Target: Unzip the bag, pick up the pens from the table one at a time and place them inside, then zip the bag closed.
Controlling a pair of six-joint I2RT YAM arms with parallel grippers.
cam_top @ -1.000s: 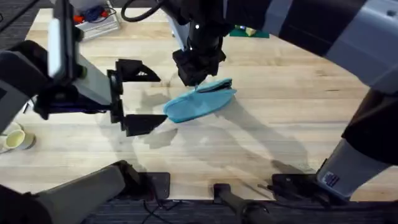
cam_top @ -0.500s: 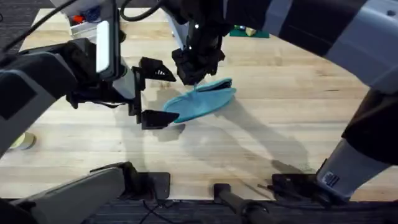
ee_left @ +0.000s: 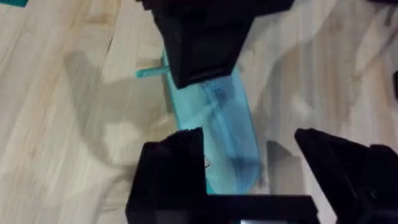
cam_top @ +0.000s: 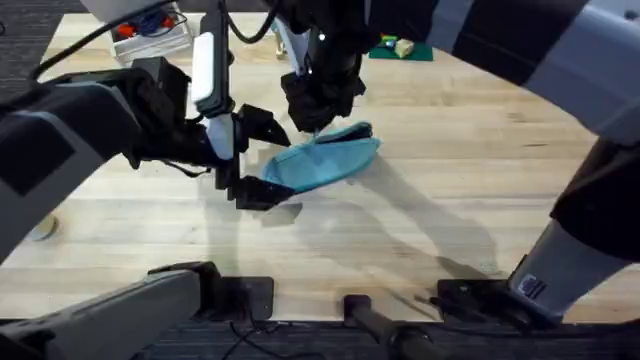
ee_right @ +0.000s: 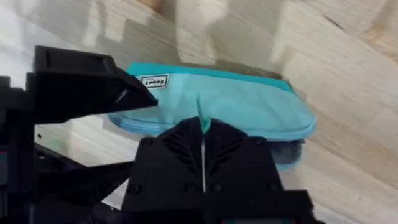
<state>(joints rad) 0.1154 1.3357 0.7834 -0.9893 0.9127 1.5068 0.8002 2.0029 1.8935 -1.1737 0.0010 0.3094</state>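
Pinching the pull tab, the right hand [cam_top: 318, 128] stands closed over the bag [cam_top: 325, 162] at upper centre overhead; the left hand [cam_top: 255, 158] gapes around its left end. A box of oddments [cam_top: 150, 30] sits upper left on the tabletop [cam_top: 450, 190].

Left wrist: unpinned, the bag may slide with the zipper.

Right wrist: the tab [ee_right: 203, 122] seems barely held and could slip.

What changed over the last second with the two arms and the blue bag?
The left gripper swept across the table toward the bag, open, and now straddles the bag's near end. The right gripper stayed shut on the bag's pull tab at the top edge, and the bag kept its place.
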